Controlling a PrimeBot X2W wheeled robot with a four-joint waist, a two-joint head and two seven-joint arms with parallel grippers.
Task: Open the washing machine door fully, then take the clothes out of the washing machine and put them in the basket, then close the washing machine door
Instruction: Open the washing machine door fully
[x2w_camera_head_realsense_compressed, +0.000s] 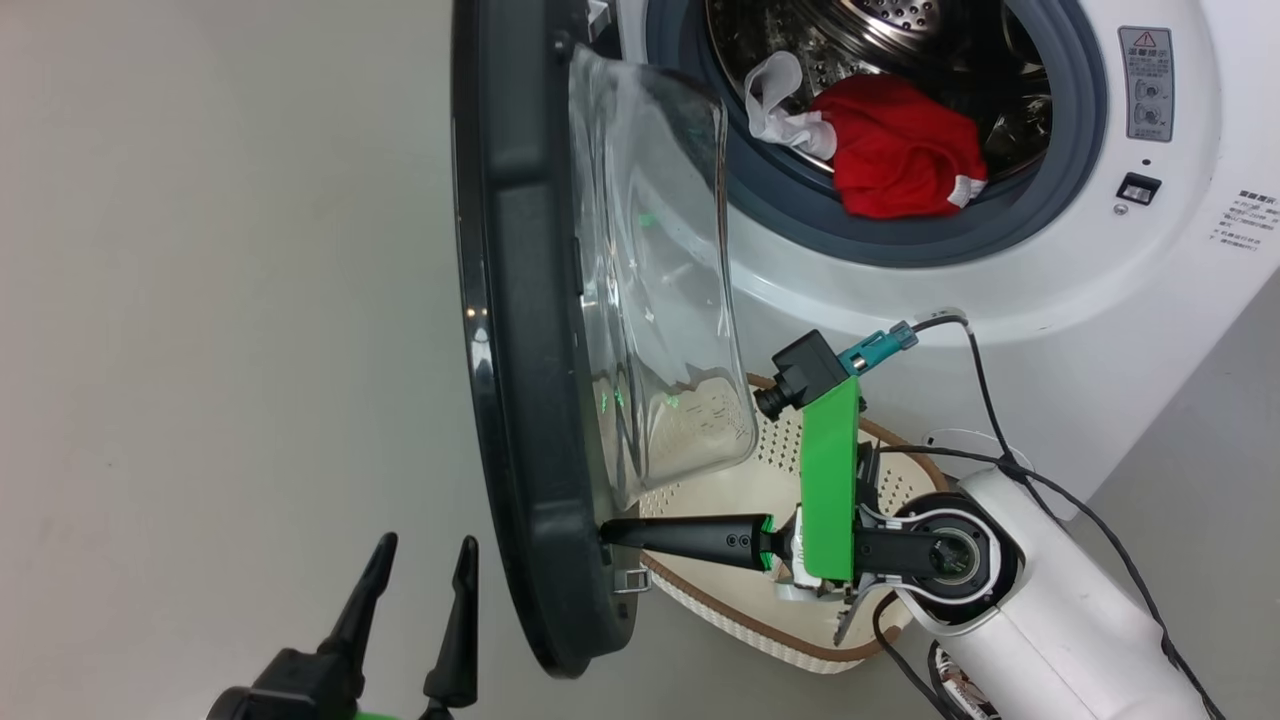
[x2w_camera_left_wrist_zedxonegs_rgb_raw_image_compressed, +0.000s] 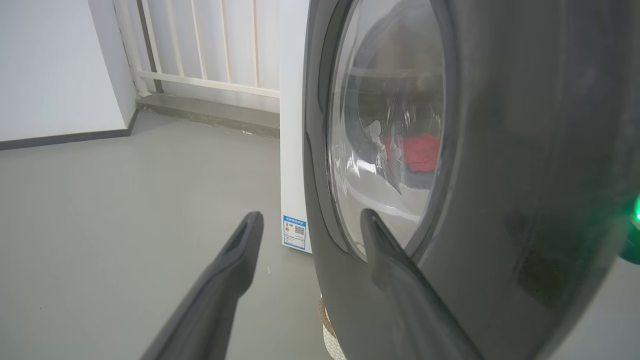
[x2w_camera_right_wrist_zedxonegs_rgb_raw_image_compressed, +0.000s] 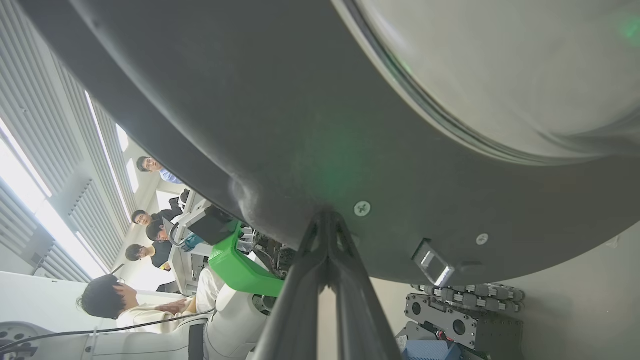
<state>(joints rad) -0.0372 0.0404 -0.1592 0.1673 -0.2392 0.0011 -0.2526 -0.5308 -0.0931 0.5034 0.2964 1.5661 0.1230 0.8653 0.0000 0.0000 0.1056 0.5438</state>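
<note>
Right hand (x2w_camera_head_realsense_compressed: 604, 532) (pinched shut), touching inner rim of washing machine door (x2w_camera_head_realsense_compressed: 520, 300)

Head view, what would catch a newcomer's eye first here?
The big black-framed washing machine door stands open, edge-on through the middle of the picture. Bright red clothes sit in the drum at the top right. Lower down, the right end effector, shut, meets the door's inner rim above the basket.
</note>
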